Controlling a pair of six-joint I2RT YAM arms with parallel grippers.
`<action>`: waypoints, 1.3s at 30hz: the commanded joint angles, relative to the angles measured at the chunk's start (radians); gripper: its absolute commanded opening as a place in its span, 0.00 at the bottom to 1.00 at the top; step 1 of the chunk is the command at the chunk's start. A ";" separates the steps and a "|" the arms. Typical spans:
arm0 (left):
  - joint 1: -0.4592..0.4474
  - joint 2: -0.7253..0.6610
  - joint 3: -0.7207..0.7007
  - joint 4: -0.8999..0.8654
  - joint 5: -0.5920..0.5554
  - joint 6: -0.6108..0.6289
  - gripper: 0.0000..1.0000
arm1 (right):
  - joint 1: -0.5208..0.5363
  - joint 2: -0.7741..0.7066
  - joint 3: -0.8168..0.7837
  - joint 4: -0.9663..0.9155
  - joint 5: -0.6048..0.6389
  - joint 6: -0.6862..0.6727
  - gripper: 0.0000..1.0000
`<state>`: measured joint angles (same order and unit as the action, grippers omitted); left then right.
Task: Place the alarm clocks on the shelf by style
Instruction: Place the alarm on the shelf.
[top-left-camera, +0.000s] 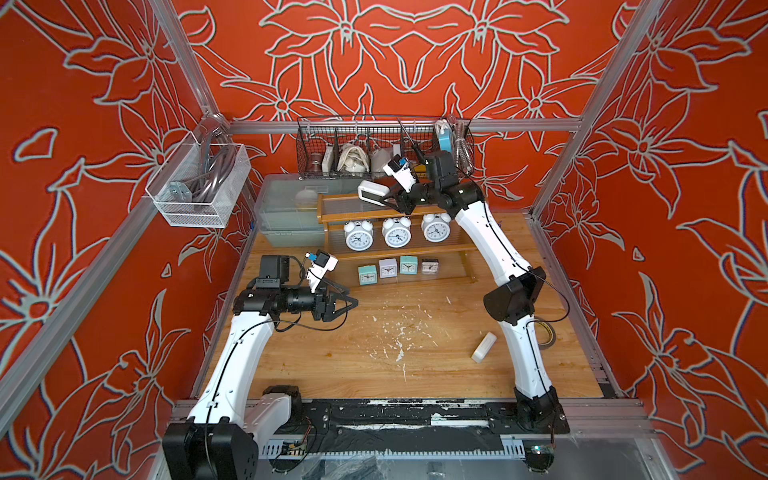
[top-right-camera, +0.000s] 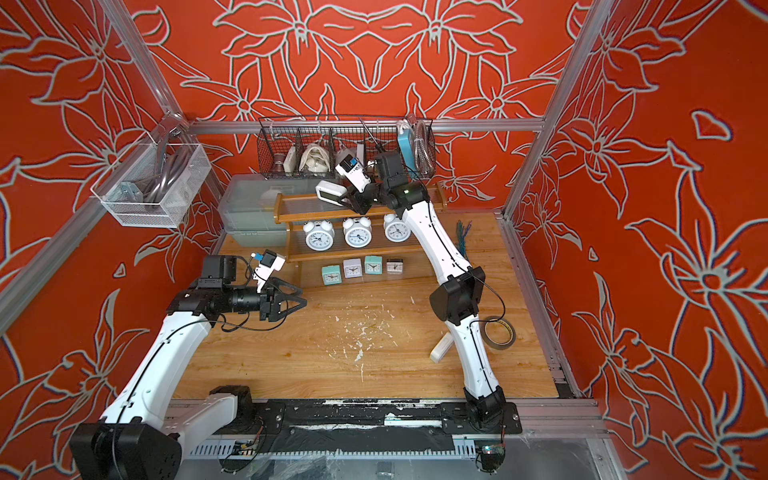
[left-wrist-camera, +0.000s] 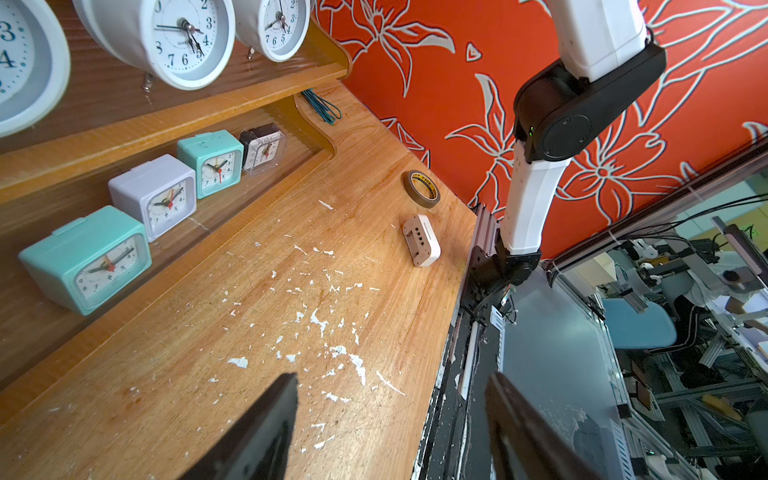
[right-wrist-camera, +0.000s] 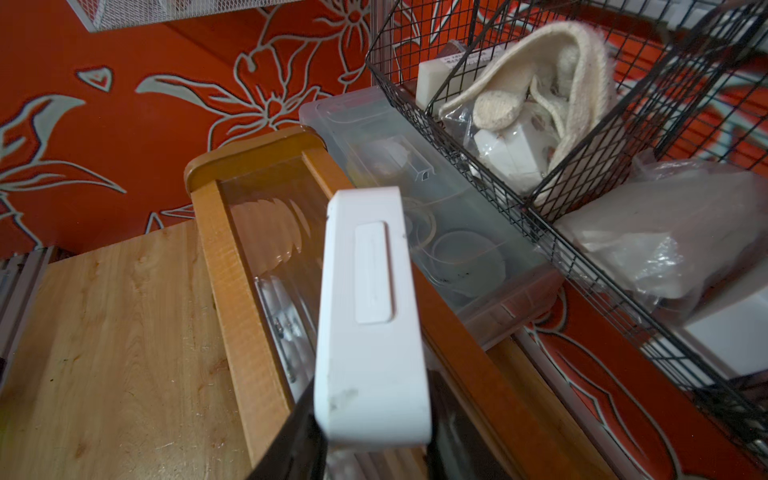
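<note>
three twin-bells (top-left-camera: 397, 233), four squares (top-left-camera: 388, 268), two digitals (top-left-camera: 371, 192)

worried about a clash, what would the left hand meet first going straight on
Probably the right arm's elbow; the left hand points across the table towards it, though depth is unclear.

walls (top-left-camera: 415, 62): orange-red, grey flower outlines | table (top-left-camera: 332, 365): pale wood, white flecks | shelf (top-left-camera: 353, 217): orange-brown | twin-bell clocks (top-left-camera: 397, 233): white | square clocks (top-left-camera: 388, 268): teal, white, dark | digital clock (top-left-camera: 372, 192): white
</note>
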<state>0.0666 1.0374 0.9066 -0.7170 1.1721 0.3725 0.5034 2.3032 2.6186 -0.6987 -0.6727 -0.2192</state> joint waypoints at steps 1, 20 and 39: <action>0.004 0.001 -0.006 -0.015 0.018 0.019 0.72 | -0.011 0.013 -0.004 0.014 -0.050 -0.016 0.36; 0.004 0.009 -0.008 -0.018 0.018 0.025 0.72 | -0.043 0.025 -0.020 -0.019 -0.192 -0.108 0.32; 0.005 0.015 -0.008 -0.020 0.012 0.029 0.72 | -0.049 0.049 -0.009 -0.032 -0.218 -0.140 0.57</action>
<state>0.0666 1.0489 0.9066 -0.7208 1.1717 0.3859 0.4583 2.3348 2.6057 -0.7147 -0.8764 -0.3504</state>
